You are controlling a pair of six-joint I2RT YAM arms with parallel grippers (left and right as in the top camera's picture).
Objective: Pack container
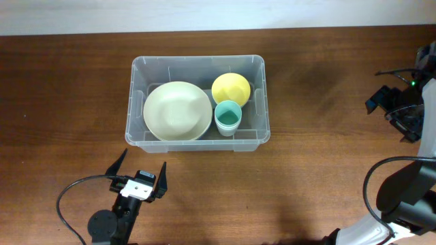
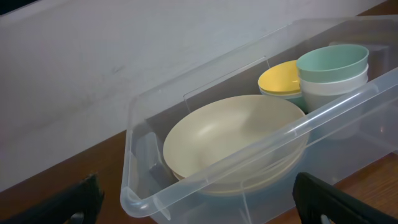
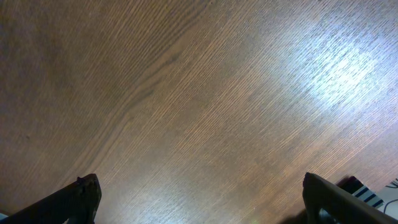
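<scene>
Dishes sit in the container (image 1: 197,60), which stands at the middle of the wooden table (image 1: 68,82), toward the far edge, long side facing the arms. Big cream bowl (image 1: 177,111) fills the left half, mouth up. Yellow bowl (image 1: 230,88) is at the right rear, and the teal cup (image 1: 227,117) is in front of it at the right, touching or nearly touching both bowls. Left wrist view: the cup (image 2: 333,61) is nested in a white cup (image 2: 336,84), and the yellow bowl (image 2: 281,78) seems to rest on another pale dish, though that is hard to tell. The cream bowl (image 2: 239,134) shows a doubled rim, maybe stacked, unclear. Container itself is clear plastic, rectangular, with rounded corners, a rolled rim (image 2: 249,154) and thin moulded ribs on the inner walls; no lid on it. Left gripper (image 1: 141,165) is on the near side of the container, just off its front left corner, pointing at it, fingers (image 2: 78,199) spread wide with nothing between them. Right gripper (image 3: 202,199) is well apart at the table's right edge, over bare wood, fingers (image 3: 78,199) also spread, holding nothing. Black cable (image 1: 68,197) loops through the air beside the left arm.
</scene>
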